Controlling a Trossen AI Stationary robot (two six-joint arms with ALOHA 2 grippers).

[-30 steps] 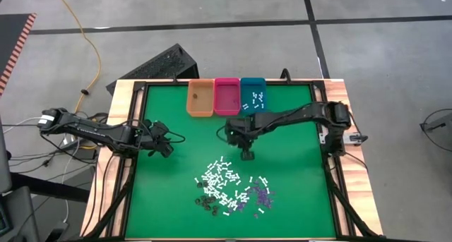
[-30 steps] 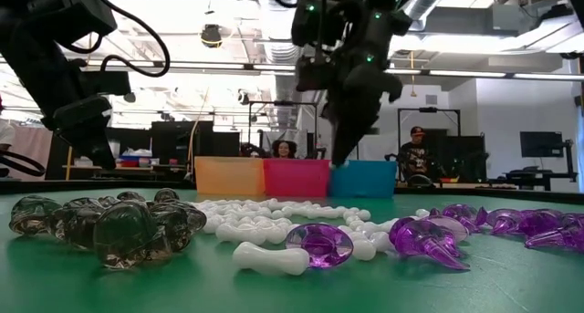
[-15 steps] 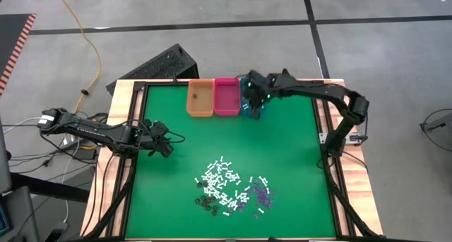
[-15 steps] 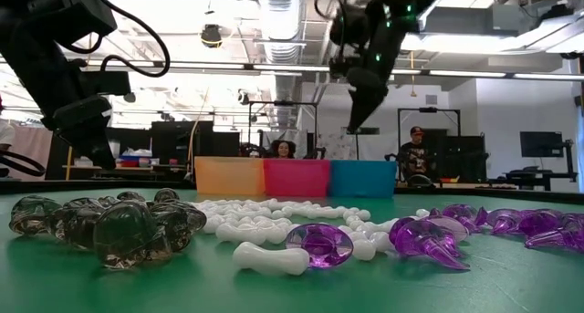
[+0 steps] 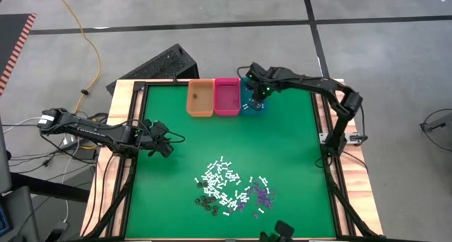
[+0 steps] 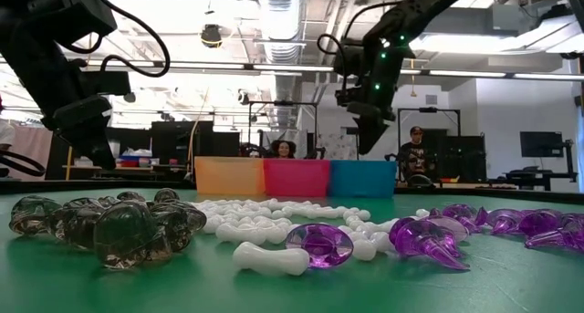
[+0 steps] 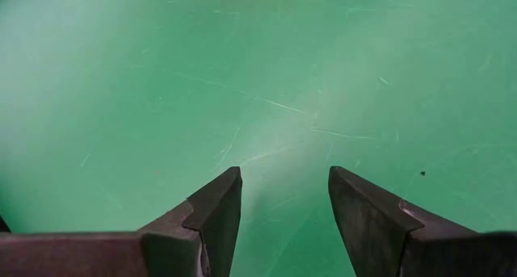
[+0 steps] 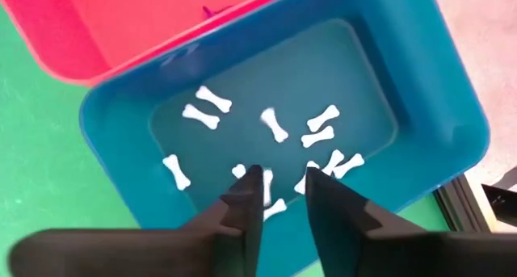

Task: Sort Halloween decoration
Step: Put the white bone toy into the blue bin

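Note:
The Halloween decoration [image 5: 229, 189] lies in a loose pile on the green mat near the front. It is made up of white bone pieces [image 6: 274, 224], purple bits [image 6: 420, 235] and dark bits [image 6: 100, 226]. My right gripper [image 8: 283, 180] hangs open above the teal bin [image 8: 420, 91] at the far edge, fingers pointing steeply down and nothing between them. Several white bones [image 8: 275, 123] lie on that bin's floor. My left gripper [image 7: 283, 188] waits open over bare mat at the table's left [image 5: 164, 144].
An orange bin [image 5: 200, 97] and a pink bin [image 5: 227, 96] stand left of the teal one along the far edge. A black frame [image 5: 326, 150] rims the mat. A bulky black box lies beyond the far left corner. People sit in the room behind [image 6: 415, 153].
My right gripper has swung from the middle of the mat toward the table's far edge, rising a little and rolling, and now stands over the teal bin. Its fingertips, together a second ago, now stand apart.

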